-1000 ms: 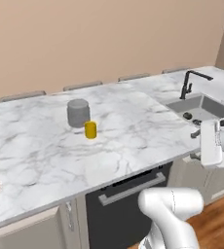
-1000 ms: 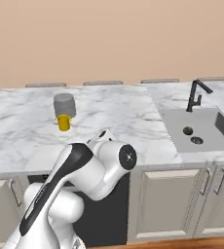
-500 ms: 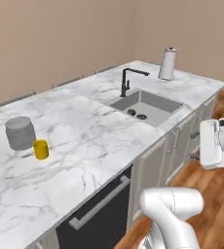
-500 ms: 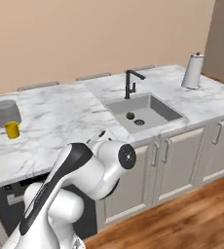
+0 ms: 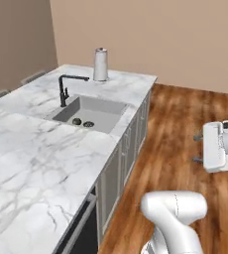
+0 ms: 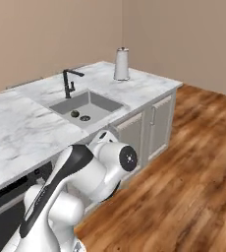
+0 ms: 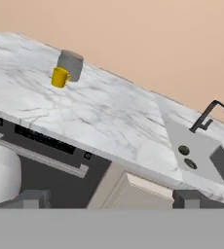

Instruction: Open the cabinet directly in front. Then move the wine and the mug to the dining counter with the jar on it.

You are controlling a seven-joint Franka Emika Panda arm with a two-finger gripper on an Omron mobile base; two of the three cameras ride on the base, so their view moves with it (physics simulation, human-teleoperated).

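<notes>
Plain beige walls (image 5: 160,39), warm brown wooden plank floor (image 6: 193,172), black faucet (image 5: 64,89) at the worktop's sunken grey sink (image 5: 88,111).

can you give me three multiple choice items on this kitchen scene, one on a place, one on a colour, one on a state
1. Where does the mug stand?
A. in the sink
B. on the marble counter, next to the jar
C. on the floor

2. What colour is the faucet?
A. black
B. gold
C. white

3. How is the gripper?
A. shut on the mug
B. shut on the jar
C. open, holding nothing

Answers: 1 B, the hand view shows it on the counter right by the jar. 2 A, it is black beside the sink. 3 C, its tips stand far apart with nothing between.
</notes>
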